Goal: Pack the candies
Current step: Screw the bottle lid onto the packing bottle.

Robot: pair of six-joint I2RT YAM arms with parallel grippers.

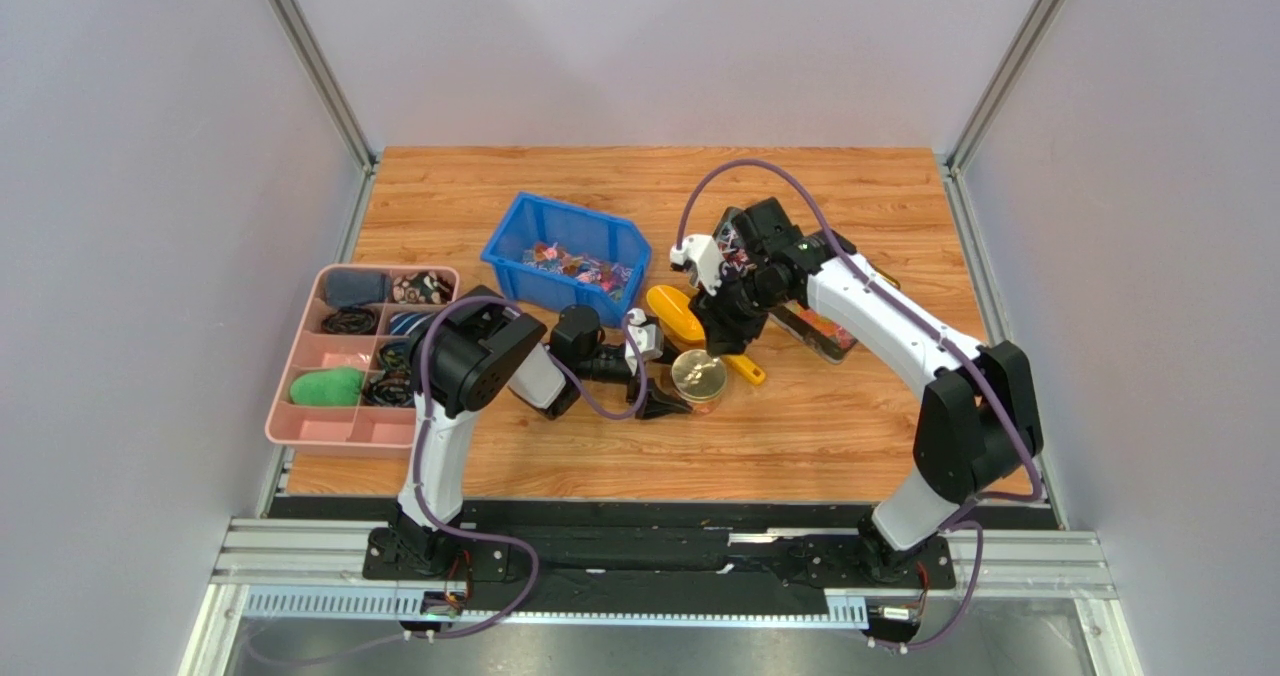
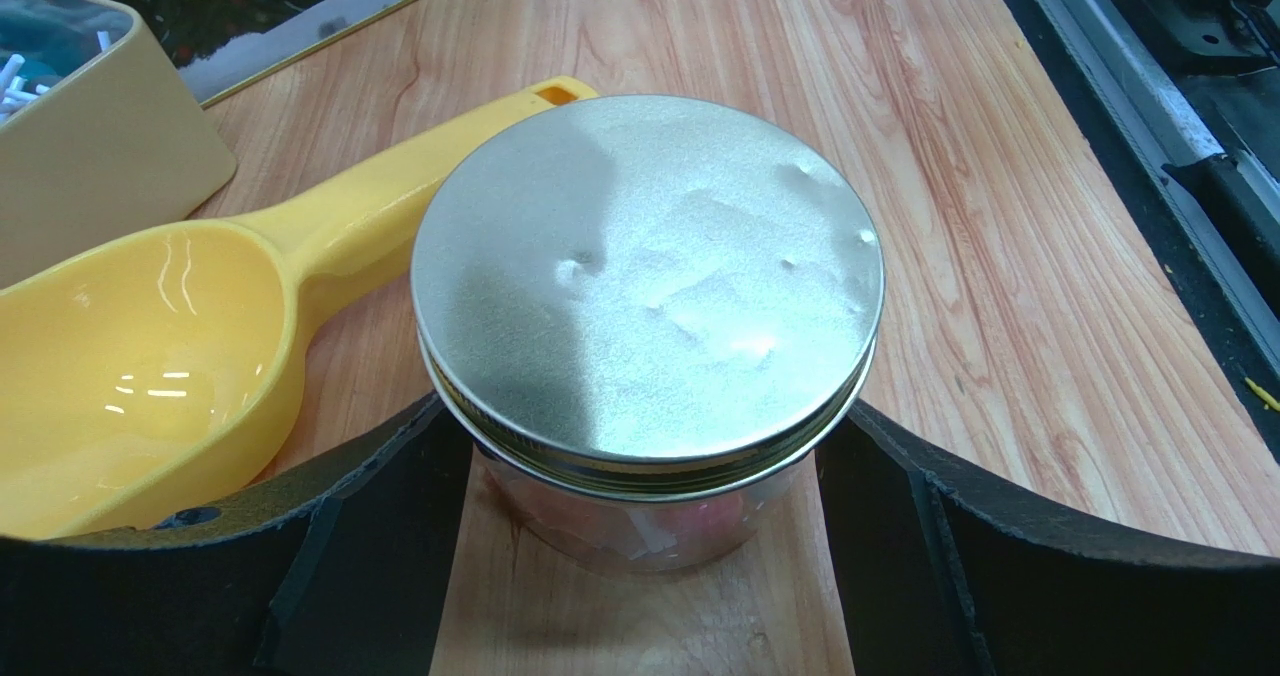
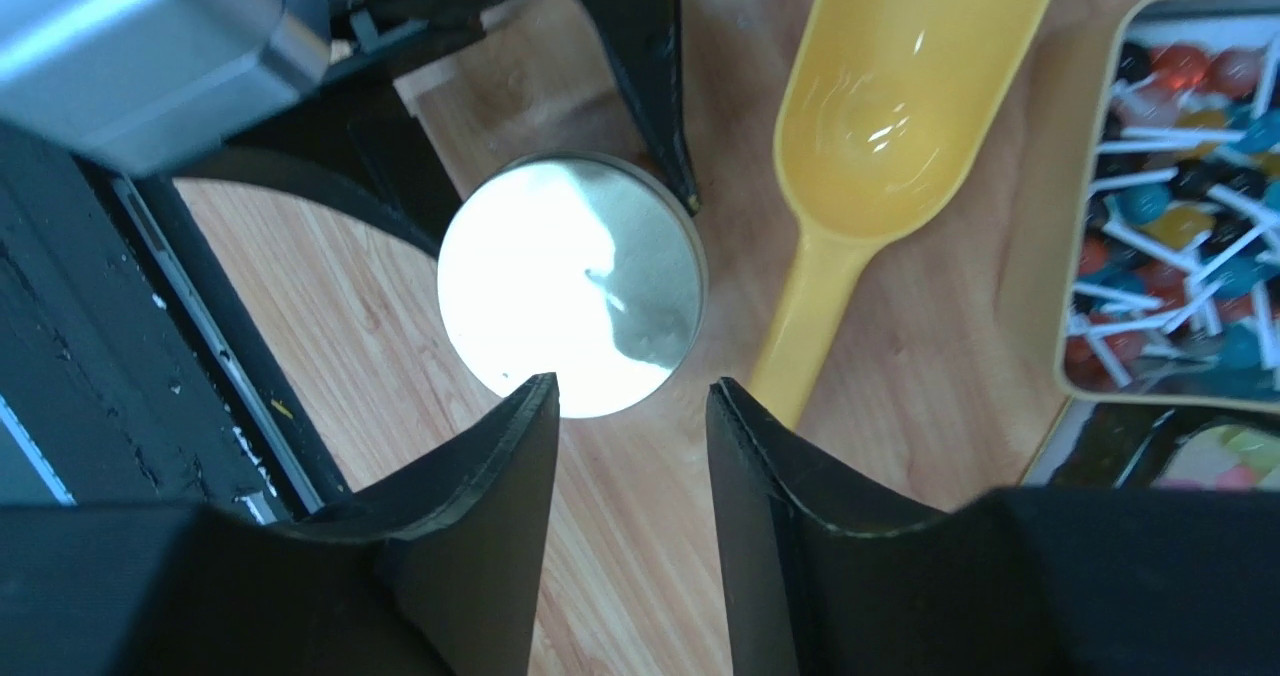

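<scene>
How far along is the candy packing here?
Done: jar shows pink contents, lid sits on it, yellow scoop lies empty beside it. In hand: left gripper clamps the jar; right gripper hangs open above the lid. Left: blue bin holds more candies; lid tightness can't be judged.

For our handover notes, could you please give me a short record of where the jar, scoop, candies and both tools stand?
jar: upright, with its metal lid on
left tool: closed on the jar's sides
right tool: open above the lid, holding nothing
scoop: empty, lying beside the jar
candies: loose in the blue bin
</scene>
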